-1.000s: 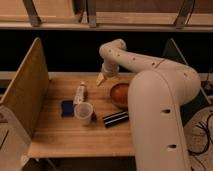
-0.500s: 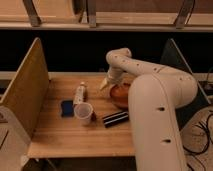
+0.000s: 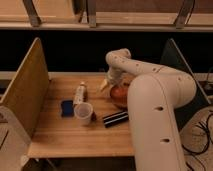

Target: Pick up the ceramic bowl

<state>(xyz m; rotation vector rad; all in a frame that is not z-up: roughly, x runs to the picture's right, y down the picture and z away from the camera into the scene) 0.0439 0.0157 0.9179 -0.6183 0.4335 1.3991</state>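
The ceramic bowl [image 3: 119, 95] is round, glossy and reddish-brown. It sits on the wooden table [image 3: 65, 135] at the right, partly hidden behind my white arm. My gripper [image 3: 105, 84] hangs at the end of the arm just left of the bowl's rim, some way above the table.
A translucent plastic cup [image 3: 83, 113] stands near the table's middle. A white bottle [image 3: 79, 93] lies behind it and a blue object [image 3: 67, 108] to its left. A black bar-shaped object [image 3: 115, 119] lies in front of the bowl. Wooden side panels [image 3: 25, 92] flank the table.
The gripper has moved mainly down, near the bowl's left rim. The objects on the table have not moved.
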